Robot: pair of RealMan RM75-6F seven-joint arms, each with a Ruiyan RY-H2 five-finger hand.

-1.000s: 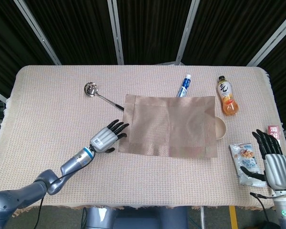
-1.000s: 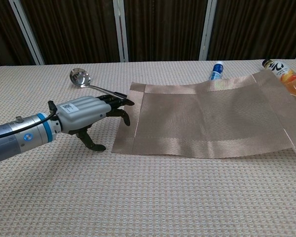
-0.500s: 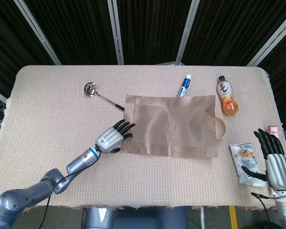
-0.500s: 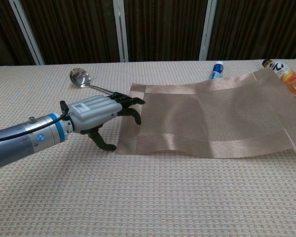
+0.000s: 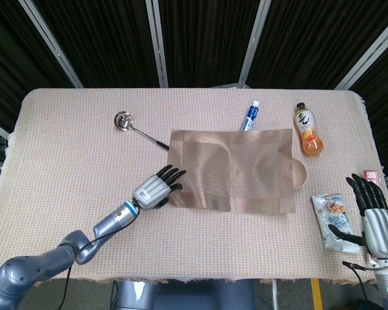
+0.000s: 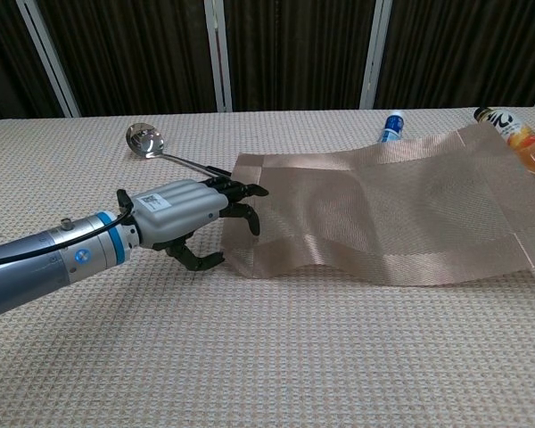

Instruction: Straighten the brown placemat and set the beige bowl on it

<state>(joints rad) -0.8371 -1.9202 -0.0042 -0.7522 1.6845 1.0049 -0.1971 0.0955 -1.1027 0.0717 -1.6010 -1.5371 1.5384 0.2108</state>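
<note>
One woven beige cloth covers the whole counter (image 5: 64,161), with black curtains and pale metal posts behind its far edge. Near the middle, the brown placemat (image 5: 236,169) lies rippled; the left hand (image 5: 156,189) rests its dark fingers (image 6: 246,190) on the mat's left edge, thumb curled beside it. The beige bowl (image 5: 300,174) peeks out under the mat's right edge. By the near right corner, the right hand (image 5: 377,223) hovers, fingers spread, empty.

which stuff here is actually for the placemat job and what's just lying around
For the job:
- brown placemat, rumpled
- beige bowl, partly under the placemat's right edge
- left hand, at the placemat's left edge

Lying about:
- ladle
- tube
- drink bottle
- snack packet, beside the right hand
</note>
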